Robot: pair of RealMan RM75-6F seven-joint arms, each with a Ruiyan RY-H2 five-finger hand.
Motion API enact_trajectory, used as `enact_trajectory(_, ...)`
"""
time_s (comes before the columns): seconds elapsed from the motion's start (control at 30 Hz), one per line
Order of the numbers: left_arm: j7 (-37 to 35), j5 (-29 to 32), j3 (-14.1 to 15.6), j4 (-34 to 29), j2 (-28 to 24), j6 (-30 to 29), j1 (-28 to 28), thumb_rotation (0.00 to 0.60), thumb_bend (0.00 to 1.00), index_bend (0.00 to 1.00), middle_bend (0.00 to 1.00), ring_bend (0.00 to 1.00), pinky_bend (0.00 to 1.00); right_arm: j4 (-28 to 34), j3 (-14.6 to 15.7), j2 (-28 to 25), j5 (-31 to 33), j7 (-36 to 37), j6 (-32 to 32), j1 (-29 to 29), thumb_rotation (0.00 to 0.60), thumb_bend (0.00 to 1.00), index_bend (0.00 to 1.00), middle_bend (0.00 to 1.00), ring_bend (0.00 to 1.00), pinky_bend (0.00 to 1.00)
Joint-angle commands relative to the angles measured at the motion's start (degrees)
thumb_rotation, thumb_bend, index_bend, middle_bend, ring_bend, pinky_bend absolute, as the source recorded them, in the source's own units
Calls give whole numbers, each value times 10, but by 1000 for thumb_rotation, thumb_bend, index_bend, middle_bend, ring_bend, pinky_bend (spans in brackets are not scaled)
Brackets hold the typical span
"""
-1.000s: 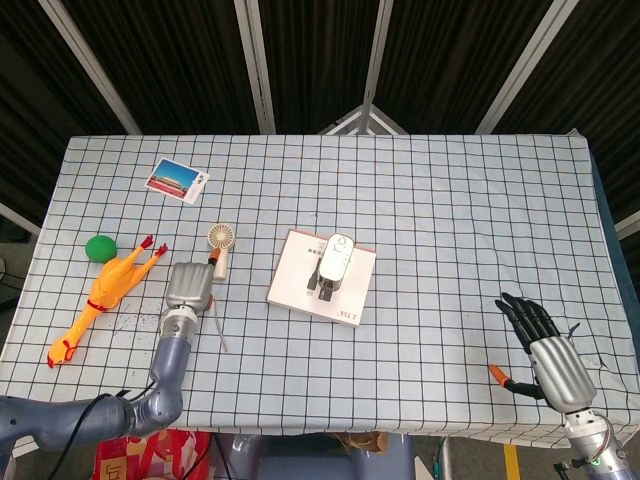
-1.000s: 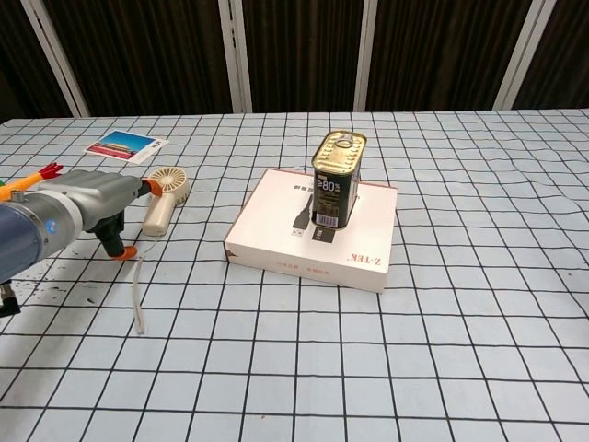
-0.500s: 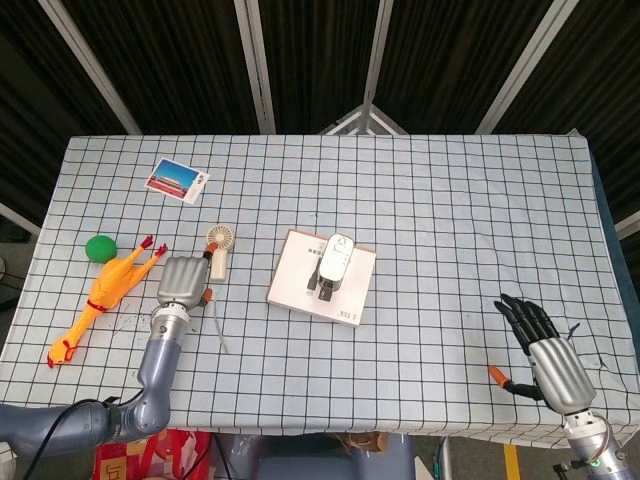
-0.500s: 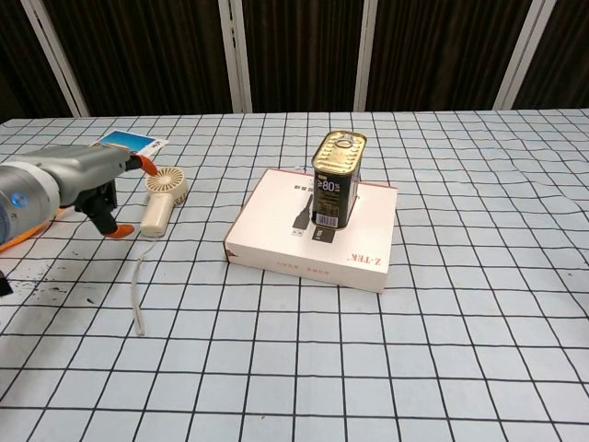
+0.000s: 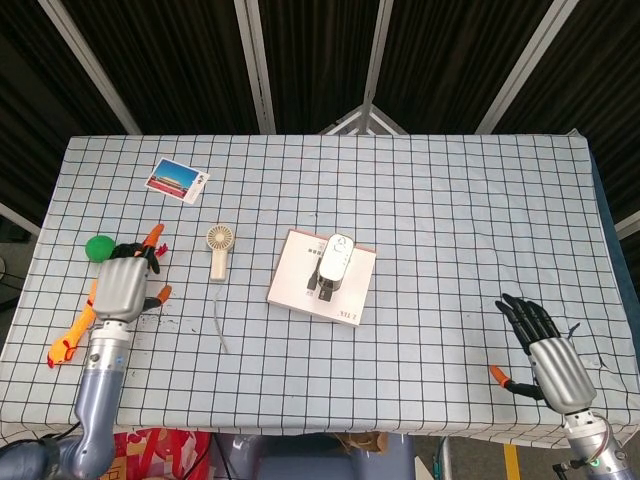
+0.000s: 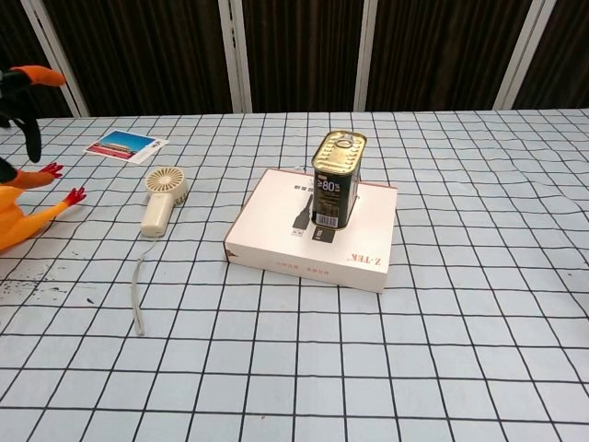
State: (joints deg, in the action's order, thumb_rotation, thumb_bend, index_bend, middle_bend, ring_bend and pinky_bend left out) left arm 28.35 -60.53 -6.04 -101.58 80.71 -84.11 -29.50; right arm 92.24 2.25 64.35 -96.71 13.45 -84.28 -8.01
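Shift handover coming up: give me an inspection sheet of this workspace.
Surface: table under a checked cloth, dark specks near the left edge.
Job's things: rubber chicken lying flat beneath the left hand.
Clutter: green ball; postcard; handheld fan; tin upright on a white box.
Hands: left hand over the chicken, contact unclear; right hand open, fingers spread, holding nothing.
Cables: white cord by the fan; black USB lead printed on the box.
Surroundings: dark curtain, metal struts.

The left robot hand (image 5: pixel 125 285) hovers over the rubber chicken (image 5: pixel 80 320), fingers spread.
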Motion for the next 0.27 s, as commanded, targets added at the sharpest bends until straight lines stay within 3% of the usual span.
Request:
enact_trajectory(0.03,-63,-77,61,-16,-58,-32,55,600,130,0,9,0,0,0,-1,1,1,-3,0,0,600,289,0,0,0,61)
enact_trajectory(0.13,-87,-145,97,12,-76,-78,93,600,66,0,0,0,0,1,-2,2,4,-9,0,0,600,289,0,0,0,61)
enact_trajectory(0.27,-112,-192,123,46,-77,-123,135,600,58,0,0,0,0,1,-3,4,6,-16,2,0,600,289,0,0,0,61)
